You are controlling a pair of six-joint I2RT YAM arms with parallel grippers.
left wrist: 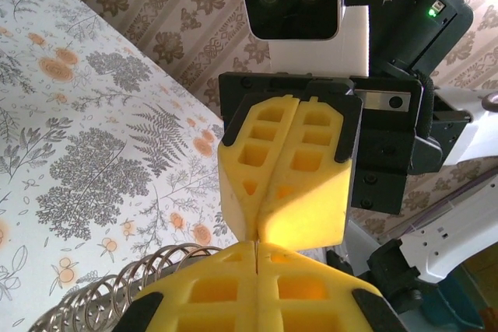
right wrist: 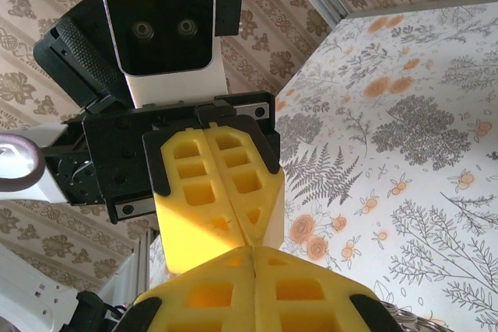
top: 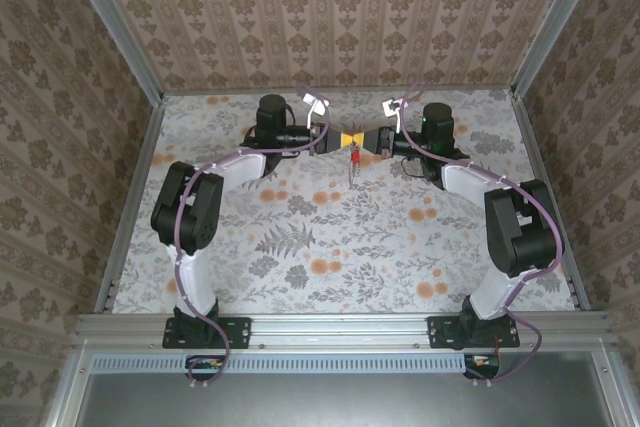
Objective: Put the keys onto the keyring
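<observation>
Both grippers meet tip to tip above the far middle of the table. My left gripper point(top: 346, 139) has its yellow fingers point(left wrist: 226, 293) pressed together. My right gripper point(top: 358, 139) is shut too, its fingers point(right wrist: 233, 293) closed with no gap. Just under the meeting point the keys point(top: 354, 151) show as one tiny red head. Below it the grey keyring point(top: 352, 169) dangles above the cloth. Both seem to hang from the two grippers' meeting tips. The wrist views hide the pinch itself.
A floral cloth point(top: 330, 247) covers the table, with patterned walls on three sides and a metal rail point(top: 340, 327) at the near edge. Silver wire coils point(left wrist: 101, 293) sit beside my left fingers.
</observation>
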